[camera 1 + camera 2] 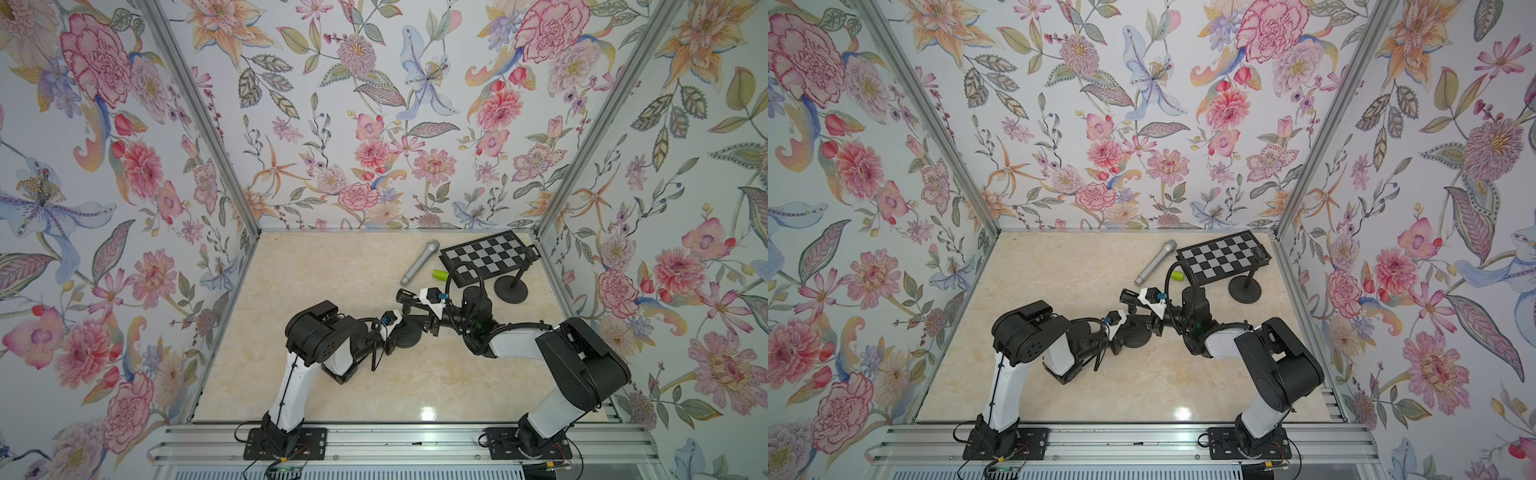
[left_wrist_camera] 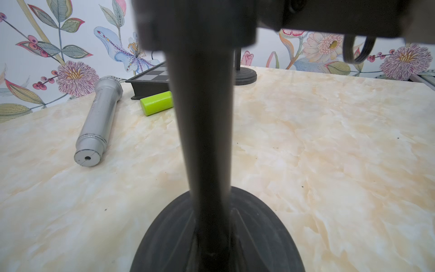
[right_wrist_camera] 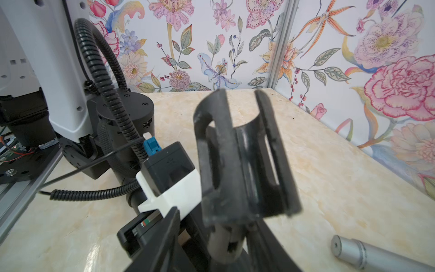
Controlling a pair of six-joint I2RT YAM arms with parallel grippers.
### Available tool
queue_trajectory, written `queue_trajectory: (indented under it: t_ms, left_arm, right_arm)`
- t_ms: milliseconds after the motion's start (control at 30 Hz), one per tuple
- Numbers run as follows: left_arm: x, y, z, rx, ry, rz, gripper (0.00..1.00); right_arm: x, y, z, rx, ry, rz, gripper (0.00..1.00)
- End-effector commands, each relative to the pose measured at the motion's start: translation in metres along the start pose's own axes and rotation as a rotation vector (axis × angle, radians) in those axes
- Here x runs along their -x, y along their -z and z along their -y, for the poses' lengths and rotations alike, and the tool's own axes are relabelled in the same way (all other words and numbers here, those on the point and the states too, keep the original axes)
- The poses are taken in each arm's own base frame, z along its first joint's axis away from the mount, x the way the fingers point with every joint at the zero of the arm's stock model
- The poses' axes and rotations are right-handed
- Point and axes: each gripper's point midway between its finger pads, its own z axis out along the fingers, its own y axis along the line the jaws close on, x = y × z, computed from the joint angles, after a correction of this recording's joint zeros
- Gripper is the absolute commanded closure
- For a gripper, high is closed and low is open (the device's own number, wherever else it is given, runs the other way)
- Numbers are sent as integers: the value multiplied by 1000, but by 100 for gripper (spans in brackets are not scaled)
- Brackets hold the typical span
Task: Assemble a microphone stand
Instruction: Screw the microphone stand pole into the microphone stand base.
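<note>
While stand base (image 1: 406, 336) sits on marble table (image 1: 316, 291), microphone (image 1: 419, 262) and green cylinder (image 1: 440, 274) lie flat behind base, with checkerboard plate (image 1: 486, 255) further behind. Pole (image 2: 204, 117) upright on base, long axis vertical, with clip (image 3: 240, 153) at top. Left gripper (image 1: 399, 328) close against pole above base: jaw opening hidden. Right gripper (image 3: 216, 219): jaws apart, straddling clip stem.

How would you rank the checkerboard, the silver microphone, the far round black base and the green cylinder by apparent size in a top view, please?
1. checkerboard, clearly the largest.
2-3. silver microphone and far round black base: the microphone looks longer and the base broader, so they are too close to rank.
4. green cylinder, the smallest.
</note>
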Motion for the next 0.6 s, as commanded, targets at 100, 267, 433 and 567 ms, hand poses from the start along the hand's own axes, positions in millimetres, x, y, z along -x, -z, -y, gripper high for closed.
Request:
queue_trajectory:
  t_ms: [100,267,433,567]
  left_arm:
    - [27,10,0,15,-86,149,75]
    - [29,13,-5,60,-88,146,71]
    - [29,15,-14,114,-73,141,71]
    - [20,10,-11,90,-57,127,73]
  right_arm:
    - [5,-2,14,-69,-22,39,89]
    - [-24,19,56,-663,-204,-19,100]
    - [-37,-10,18,-843,-253,-18,100]
    - [-7,-41,-20,-525,-158,55,83]
